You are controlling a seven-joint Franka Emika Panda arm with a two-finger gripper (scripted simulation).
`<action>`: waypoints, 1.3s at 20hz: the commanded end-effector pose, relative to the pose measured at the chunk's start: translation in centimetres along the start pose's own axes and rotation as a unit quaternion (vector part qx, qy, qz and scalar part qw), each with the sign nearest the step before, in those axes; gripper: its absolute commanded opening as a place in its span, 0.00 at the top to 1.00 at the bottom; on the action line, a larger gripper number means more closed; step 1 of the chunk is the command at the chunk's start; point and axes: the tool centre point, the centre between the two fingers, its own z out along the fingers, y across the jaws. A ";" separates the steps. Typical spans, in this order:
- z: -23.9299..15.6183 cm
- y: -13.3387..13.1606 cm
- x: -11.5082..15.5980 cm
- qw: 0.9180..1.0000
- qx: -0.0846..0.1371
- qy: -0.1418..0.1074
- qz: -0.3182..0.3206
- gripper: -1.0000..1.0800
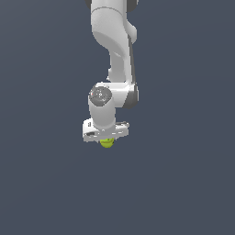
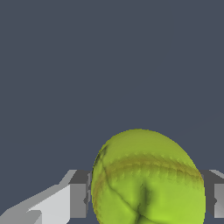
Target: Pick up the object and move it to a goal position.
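The object is a small yellow-green ball (image 1: 107,142) with a thin dark seam. In the exterior view it peeks out just below the white gripper (image 1: 107,139), near the middle of the frame. In the wrist view the ball (image 2: 148,179) fills the space between the two grey finger pads (image 2: 78,200), which press against its sides. The gripper is shut on the ball. The fingertips are hidden behind the hand in the exterior view. No goal marker shows in either view.
The white arm (image 1: 114,55) comes down from the top of the exterior view. Plain dark grey ground (image 1: 183,183) lies all around; no other objects, edges or containers show.
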 end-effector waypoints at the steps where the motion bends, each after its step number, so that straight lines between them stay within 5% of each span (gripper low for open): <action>1: -1.5 -0.9 -0.9 1.000 -0.001 0.001 0.000 1.00; 26: -15.1 -9.4 -9.4 1.000 -0.001 0.002 0.000 1.00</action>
